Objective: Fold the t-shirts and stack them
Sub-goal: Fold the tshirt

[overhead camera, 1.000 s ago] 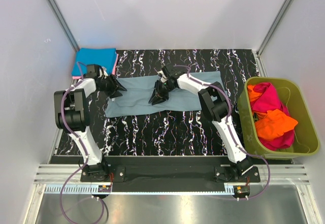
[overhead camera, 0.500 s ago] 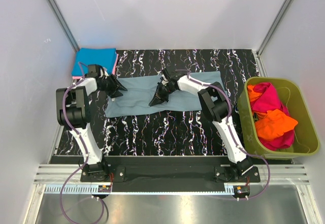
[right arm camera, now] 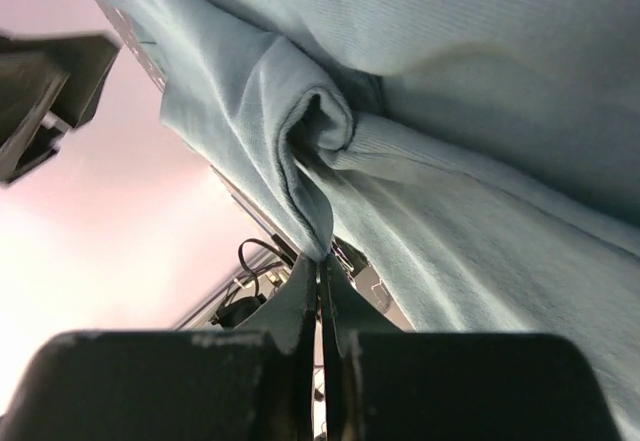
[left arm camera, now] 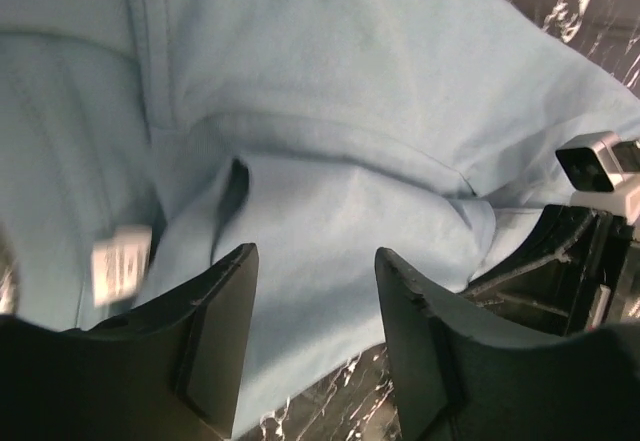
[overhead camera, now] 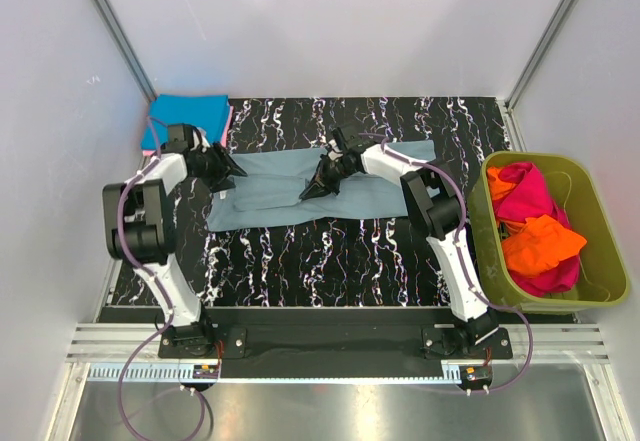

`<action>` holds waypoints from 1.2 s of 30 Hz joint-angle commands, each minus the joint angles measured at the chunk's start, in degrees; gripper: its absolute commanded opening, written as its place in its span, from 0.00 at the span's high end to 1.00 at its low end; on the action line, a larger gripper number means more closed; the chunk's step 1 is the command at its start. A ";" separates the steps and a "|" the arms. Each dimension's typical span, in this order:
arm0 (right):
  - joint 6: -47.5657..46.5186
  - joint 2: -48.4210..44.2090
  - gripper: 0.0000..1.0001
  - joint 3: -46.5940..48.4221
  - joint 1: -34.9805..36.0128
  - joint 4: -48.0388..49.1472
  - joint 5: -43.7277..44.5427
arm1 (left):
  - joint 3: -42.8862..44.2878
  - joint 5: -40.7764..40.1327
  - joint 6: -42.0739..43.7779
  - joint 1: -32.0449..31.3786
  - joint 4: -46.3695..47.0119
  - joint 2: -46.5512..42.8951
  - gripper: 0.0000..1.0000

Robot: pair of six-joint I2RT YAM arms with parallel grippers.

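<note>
A dusty grey-blue t-shirt (overhead camera: 270, 199) lies spread across the black marbled mat. My right gripper (overhead camera: 311, 191) is near its middle. In the right wrist view that gripper (right arm camera: 322, 261) is shut on a bunched fold of the grey-blue cloth (right arm camera: 480, 81), which hangs from the fingertips. My left gripper (overhead camera: 231, 173) is at the shirt's left end, open. In the left wrist view its jaws (left arm camera: 315, 256) stand apart over the cloth (left arm camera: 350, 111), near the white neck label (left arm camera: 120, 261). A folded bright blue shirt (overhead camera: 188, 119) lies at the back left with a pink edge (overhead camera: 230, 126) beside it.
An olive-green tub (overhead camera: 535, 157) stands at the right of the mat, holding a magenta shirt (overhead camera: 525, 196) and an orange shirt (overhead camera: 540, 244). White walls close in the back and both sides.
My right gripper has shut on a fold of the grey-blue shirt and shifted slightly towards the back. The left gripper has opened a little wider and hardly moved.
</note>
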 commanded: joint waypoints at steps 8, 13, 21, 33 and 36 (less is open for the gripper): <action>-2.06 -0.99 0.99 2.11 0.04 1.67 -3.41 | -9.29 -3.37 1.95 -0.06 -2.15 -13.74 0.33; -2.50 -1.26 0.99 1.41 0.04 1.76 -3.67 | -10.00 -6.18 2.04 0.03 -2.06 -14.09 0.34; -2.85 -1.17 1.00 0.00 -0.23 2.28 -4.02 | -10.00 -4.51 1.95 0.03 -0.31 -10.49 0.37; -1.45 -0.47 1.00 0.00 -0.23 3.95 -4.29 | -10.79 0.06 1.25 0.03 2.59 -7.76 0.41; -1.45 -0.56 1.00 0.00 -0.23 4.04 -4.20 | -11.32 1.11 0.37 0.03 2.16 -8.64 0.49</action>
